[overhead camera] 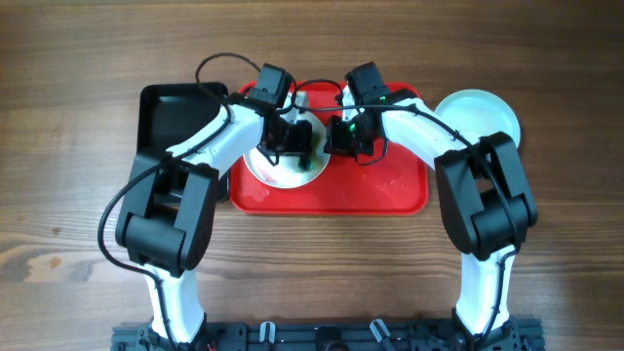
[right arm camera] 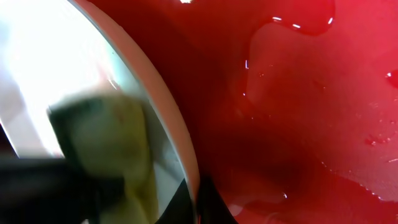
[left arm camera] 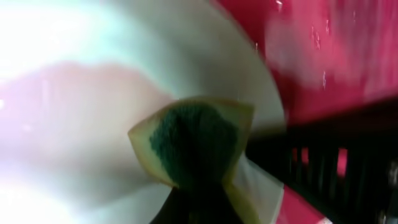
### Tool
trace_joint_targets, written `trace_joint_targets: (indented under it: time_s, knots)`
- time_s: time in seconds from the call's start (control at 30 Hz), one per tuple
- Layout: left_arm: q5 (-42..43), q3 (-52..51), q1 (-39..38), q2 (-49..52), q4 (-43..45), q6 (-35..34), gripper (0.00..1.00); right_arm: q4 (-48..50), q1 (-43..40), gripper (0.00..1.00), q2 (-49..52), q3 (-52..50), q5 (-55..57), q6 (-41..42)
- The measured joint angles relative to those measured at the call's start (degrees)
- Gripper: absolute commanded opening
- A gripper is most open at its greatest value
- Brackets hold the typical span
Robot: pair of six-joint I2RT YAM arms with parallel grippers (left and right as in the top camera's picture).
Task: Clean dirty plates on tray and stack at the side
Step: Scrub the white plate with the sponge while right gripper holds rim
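Two grippers low over tray (overhead camera: 390,190). Fingers of left gripper (overhead camera: 295,146) clamped on sponge (left arm camera: 193,140), green face turned away from plate (overhead camera: 276,171) just past fingertips. Fingers of right gripper (overhead camera: 343,136) pinched on rim of same plate, which lies on tray. Second mint plate (overhead camera: 476,115) off tray, well apart from right fingers.

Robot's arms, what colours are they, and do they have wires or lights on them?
The left arm and right arm are smooth white tubes joined by chunky black blocks. The left pincer and right pincer are black. Thin black cables loop along the arms, and a tiny green light glows near the right pincer.
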Motion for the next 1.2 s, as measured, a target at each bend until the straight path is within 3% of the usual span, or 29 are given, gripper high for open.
trace_joint_targets:
  time_s: [0.23, 0.43, 0.53, 0.67, 0.83, 0.97, 1.2]
  knots:
    - [-15.69, 0.04, -0.31, 0.07, 5.14, -8.79, 0.04, 0.20, 0.00, 0.04, 0.00, 0.00, 0.00, 0.20]
    - [-31.65, 1.60, -0.94, -0.55, -7.54, -21.29, 0.04, 0.33, 0.17, 0.04, 0.02, 0.00, -0.07, 0.13]
    - [-34.40, 1.75, -0.94, -0.70, -12.52, -25.35, 0.04, 0.24, 0.52, 0.04, 0.04, 0.00, -0.28, -0.09]
    - [-30.10, 1.84, -0.59, -0.98, -15.12, -23.06, 0.04, -0.02, 0.72, 0.04, 0.11, 0.00, -0.44, -0.61]
    - [-15.26, 1.84, 1.57, -1.36, -15.45, -13.66, 0.04, -0.63, -0.02, 0.04, 0.11, 0.00, -0.50, -1.46]
    - [-0.70, 0.83, 1.84, -1.49, -12.39, -10.51, 0.04, -0.70, -0.04, 0.04, 0.11, 0.00, -0.61, -1.55]
    - [8.28, 0.61, 6.29, -8.79, -11.74, -8.76, 0.04, -1.01, -0.04, 0.04, 0.11, 0.00, -0.83, -1.57]
